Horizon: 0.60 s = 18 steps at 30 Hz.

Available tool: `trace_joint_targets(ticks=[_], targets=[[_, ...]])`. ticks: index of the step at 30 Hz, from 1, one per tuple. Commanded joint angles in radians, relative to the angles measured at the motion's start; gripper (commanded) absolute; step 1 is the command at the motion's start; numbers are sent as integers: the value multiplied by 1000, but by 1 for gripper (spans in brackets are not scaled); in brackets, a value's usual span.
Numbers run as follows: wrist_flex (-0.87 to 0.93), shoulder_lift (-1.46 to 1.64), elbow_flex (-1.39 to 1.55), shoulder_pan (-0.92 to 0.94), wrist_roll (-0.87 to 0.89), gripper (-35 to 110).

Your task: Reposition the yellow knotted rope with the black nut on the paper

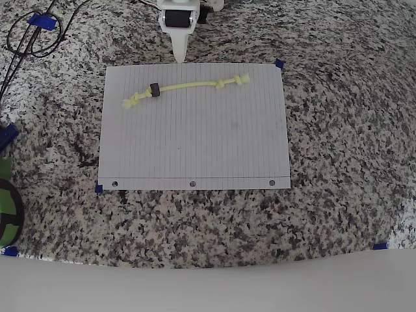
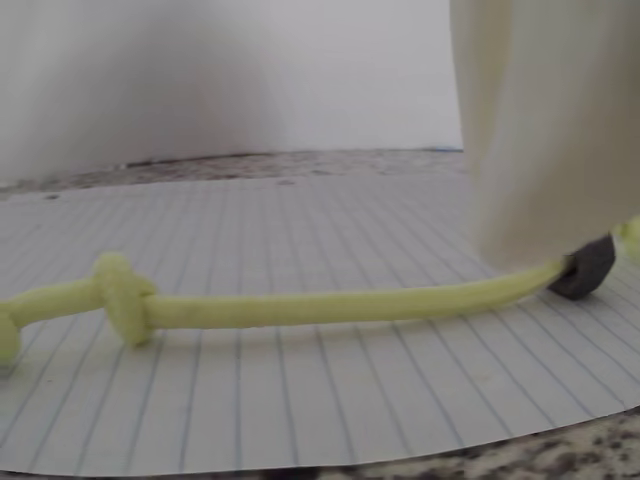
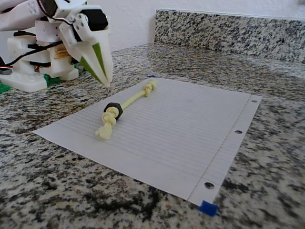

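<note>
The yellow knotted rope (image 1: pixel 188 85) lies across the far part of the paper (image 1: pixel 195 143), with a knot near each frayed end. The black nut (image 1: pixel 155 91) sits on the rope beside its left knot in the overhead view. My gripper (image 1: pixel 180 57) hangs just beyond the paper's far edge, shut and holding nothing, apart from the rope. In the fixed view the gripper (image 3: pixel 107 81) points down above the granite, left of the rope (image 3: pixel 128 101) and nut (image 3: pixel 113 109). In the wrist view the rope (image 2: pixel 300 308) runs across the paper (image 2: pixel 300 400), and a pale finger (image 2: pixel 545 130) partly hides the nut (image 2: pixel 586 268).
Black cables (image 1: pixel 29 39) loop at the counter's far left corner. Blue tape (image 1: pixel 279 64) marks the paper's corners. A green and black object (image 1: pixel 8 208) sits at the left edge. The arm's base (image 3: pixel 28 76) stands behind the paper, and a granite backsplash (image 3: pixel 228 31) rises at the back.
</note>
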Motion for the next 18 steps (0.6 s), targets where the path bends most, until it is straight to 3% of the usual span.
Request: trace_joint_targets(ticks=[1, 18], targets=[[-17, 2, 3, -44, -55, 0], [-3, 3, 40, -94, -52, 0]])
